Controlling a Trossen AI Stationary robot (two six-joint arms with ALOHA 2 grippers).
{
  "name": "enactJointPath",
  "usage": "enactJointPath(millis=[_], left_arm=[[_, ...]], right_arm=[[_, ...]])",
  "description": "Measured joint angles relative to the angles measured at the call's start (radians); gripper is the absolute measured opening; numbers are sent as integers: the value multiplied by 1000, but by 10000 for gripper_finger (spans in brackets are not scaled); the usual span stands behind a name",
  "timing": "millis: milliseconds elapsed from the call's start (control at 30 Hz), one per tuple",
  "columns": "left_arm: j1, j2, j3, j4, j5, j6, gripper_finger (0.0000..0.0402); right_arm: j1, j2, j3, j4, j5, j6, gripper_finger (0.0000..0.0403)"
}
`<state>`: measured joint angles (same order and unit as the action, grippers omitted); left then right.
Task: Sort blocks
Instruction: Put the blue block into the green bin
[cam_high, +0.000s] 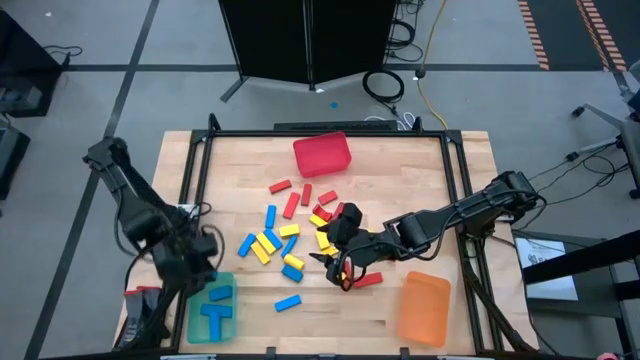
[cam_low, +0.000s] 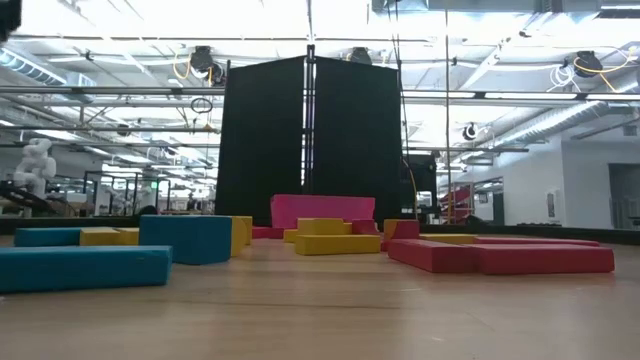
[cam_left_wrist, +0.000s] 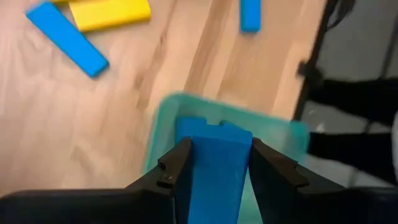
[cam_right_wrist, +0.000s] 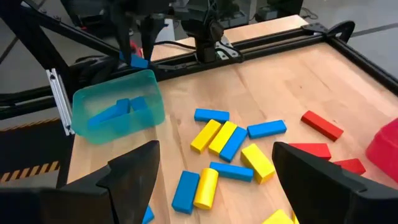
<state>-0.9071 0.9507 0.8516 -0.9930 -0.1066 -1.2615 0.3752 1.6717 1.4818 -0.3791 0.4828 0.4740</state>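
The left gripper (cam_left_wrist: 214, 168) pinches a small, stiff, light blue rectangular block (cam_left_wrist: 211, 171) across its narrow flat sides above the translucent teal plastic bin (cam_high: 212, 310) at the table's near-left corner, while the right gripper (cam_high: 338, 268) hovers wide open and empty over the scattered blocks mid-table.

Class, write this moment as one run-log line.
left gripper: shut on blue block, above teal bin | right gripper: open, empty, over block pile | red bin: far side
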Motion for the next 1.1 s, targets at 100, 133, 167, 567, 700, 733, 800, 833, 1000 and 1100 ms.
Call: enactJointPath(millis=[100,133,167,567,700,733,800,833,1000,1100], left_arm=[[-55,75,0,1,-20,-22,133],[-65,100,0,2,-26,-23,133],[-72,124,0,5,-32,-22,133],[-75,311,0,46,-19,-6,211],[-74,319,0,67,-2,11,248],[-66,318,0,66,-5,9,256],[-33,316,0,50,-24,-23,268],[-12,313,0,38,-35,-43,272],[135,289,0,-25,-100,-167,276],[250,292,0,-56,-109,-173,276]], right_arm=[[0,0,0,-2,-18,10,306],[0,0,0,-2,-18,12,306],[0,0,0,-3,-18,12,306],[0,0,0,-8,-18,13,306],[-2,0,0,-21,-18,12,306],[-2,0,0,-26,-17,12,306],[-4,0,0,-32,-14,12,306],[-5,0,0,-32,-14,12,306],[-15,0,0,-43,-13,12,306],[-20,0,0,-73,-14,12,306]])
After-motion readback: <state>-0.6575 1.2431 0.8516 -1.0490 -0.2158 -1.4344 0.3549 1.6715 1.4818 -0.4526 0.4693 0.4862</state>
